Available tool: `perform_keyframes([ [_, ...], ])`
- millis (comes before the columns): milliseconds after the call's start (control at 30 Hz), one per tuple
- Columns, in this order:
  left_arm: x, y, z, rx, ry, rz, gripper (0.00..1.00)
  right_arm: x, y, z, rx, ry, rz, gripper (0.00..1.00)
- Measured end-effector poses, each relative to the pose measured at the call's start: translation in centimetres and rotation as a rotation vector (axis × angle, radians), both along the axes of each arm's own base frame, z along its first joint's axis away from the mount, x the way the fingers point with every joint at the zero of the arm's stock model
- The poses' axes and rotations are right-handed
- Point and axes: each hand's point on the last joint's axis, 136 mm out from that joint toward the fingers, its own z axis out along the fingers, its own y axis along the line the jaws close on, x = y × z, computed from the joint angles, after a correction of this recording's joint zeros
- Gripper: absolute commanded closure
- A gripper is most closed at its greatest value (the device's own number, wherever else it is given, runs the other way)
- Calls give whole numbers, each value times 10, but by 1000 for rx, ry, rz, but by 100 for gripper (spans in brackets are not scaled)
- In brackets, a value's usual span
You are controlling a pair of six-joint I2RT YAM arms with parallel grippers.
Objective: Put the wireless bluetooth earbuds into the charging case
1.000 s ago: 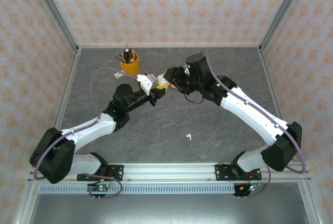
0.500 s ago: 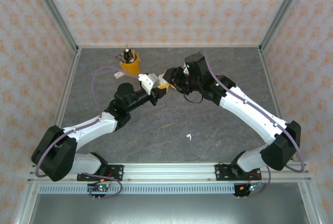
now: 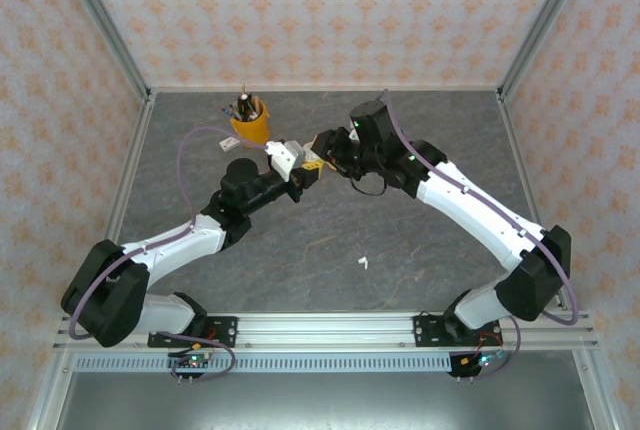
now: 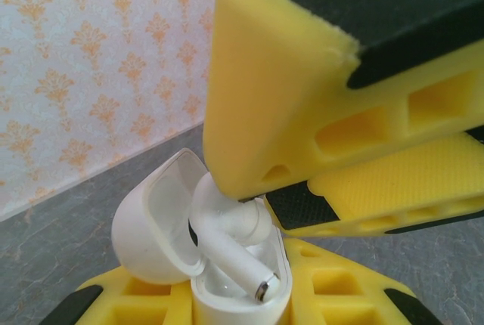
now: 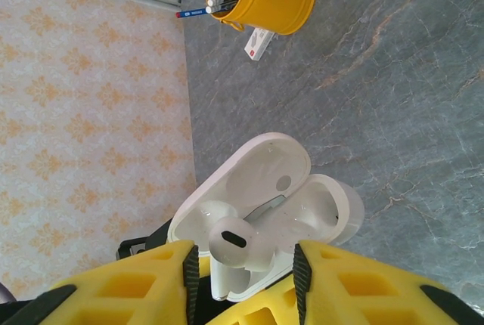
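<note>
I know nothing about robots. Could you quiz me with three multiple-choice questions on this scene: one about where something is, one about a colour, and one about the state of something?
1. Where does the yellow cup of pens stand on the table?
A. at the far side, left of middle
B. at the near edge, by the arm bases
C. in the far right corner

2. What colour is the earbud at the charging case?
A. salmon-pink
B. white
C. black

3. How is the case's lid?
A. open
B. shut
C. off, lying on the table

Answers:
1 A: the top view shows it near the back wall, left of centre.
2 B: the left wrist view shows it white with a metal-tipped stem.
3 A: both wrist views show the lid swung back.
</note>
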Motion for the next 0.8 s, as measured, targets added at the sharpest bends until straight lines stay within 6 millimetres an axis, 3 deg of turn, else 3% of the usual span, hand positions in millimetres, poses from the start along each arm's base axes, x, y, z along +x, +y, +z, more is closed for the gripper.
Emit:
perform_keyframes([
  [500, 2, 2, -6, 39, -4, 7, 100, 3, 1, -6, -48, 1, 24, 64],
  [800, -7, -6, -6, 48, -14, -54, 100, 5, 0, -1, -61, -32, 36, 65],
])
